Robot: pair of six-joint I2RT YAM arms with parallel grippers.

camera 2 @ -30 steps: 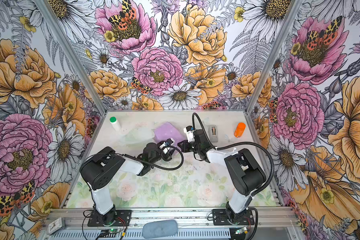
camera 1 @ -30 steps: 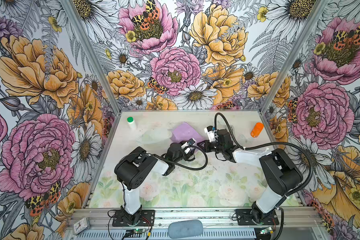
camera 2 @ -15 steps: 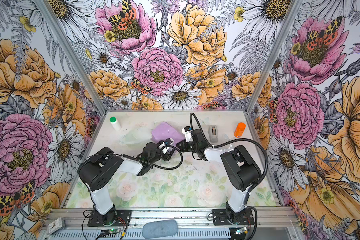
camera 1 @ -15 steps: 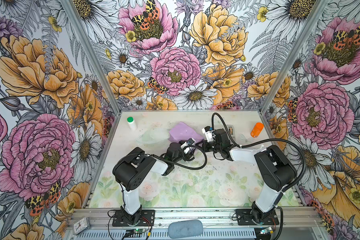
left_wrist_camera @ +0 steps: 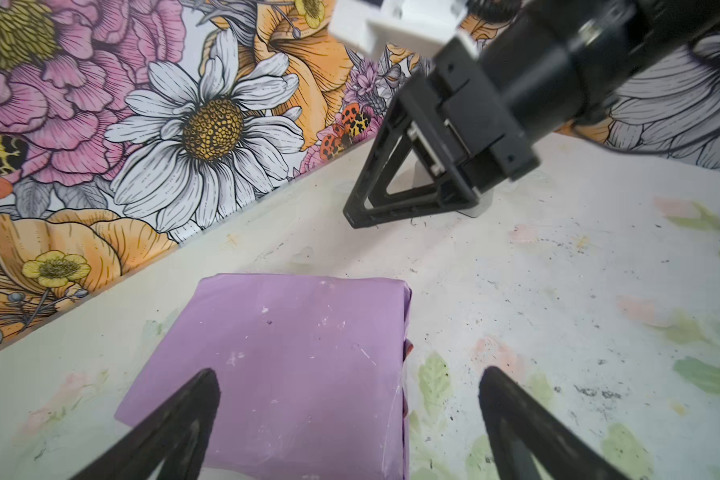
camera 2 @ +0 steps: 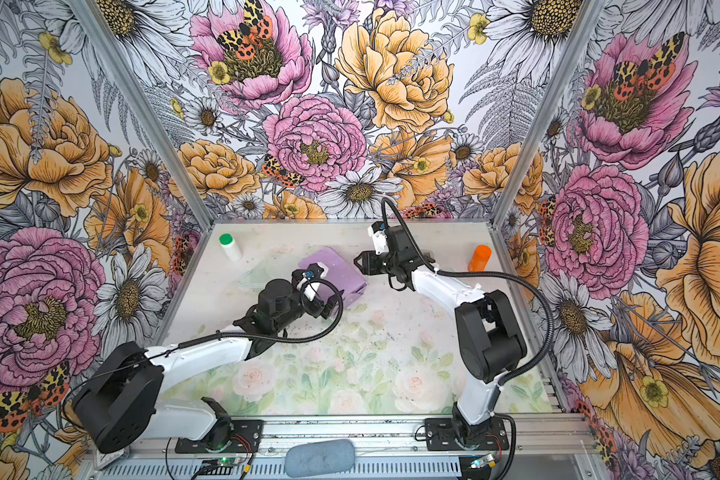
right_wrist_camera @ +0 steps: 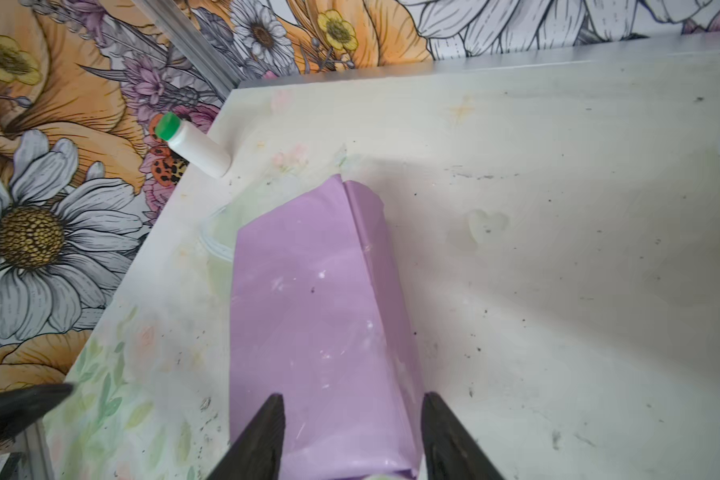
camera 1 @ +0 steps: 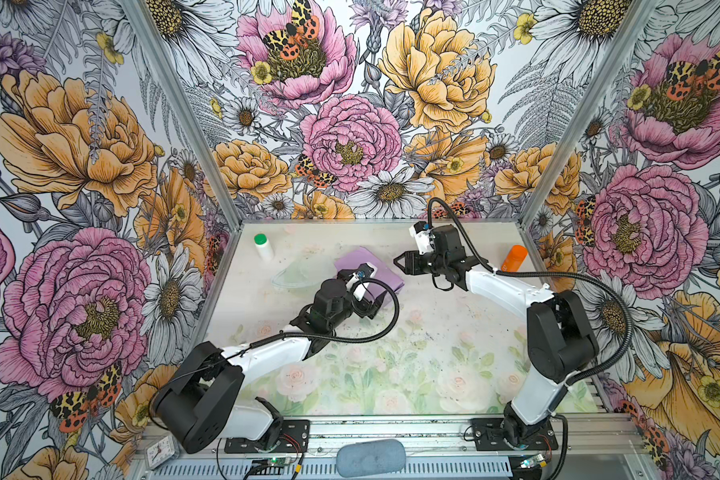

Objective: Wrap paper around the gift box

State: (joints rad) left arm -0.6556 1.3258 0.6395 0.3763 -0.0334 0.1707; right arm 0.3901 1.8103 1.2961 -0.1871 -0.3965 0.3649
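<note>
Since prior frames both sets of jaws are parting, letting go of the wrap. L to R: white bottle (camera 1: 262, 248) w/ green cap is sitting back-left, clear of work. Next, left gripper (left_wrist_camera: 348, 374) is hovering over parcel's near edge, jaws wide apart, empty; prob. ready to re-press a flap. The paper (left_wrist_camera: 300, 353) is lying folded round the gift box (hidden inside), mid-back of bench (camera 1: 433, 332). Then right gripper (right_wrist_camera: 353, 397) is standing off parcel's end, jaws partly apart, empty. Orange bottle (camera 1: 514, 257) is sitting back-right.
</note>
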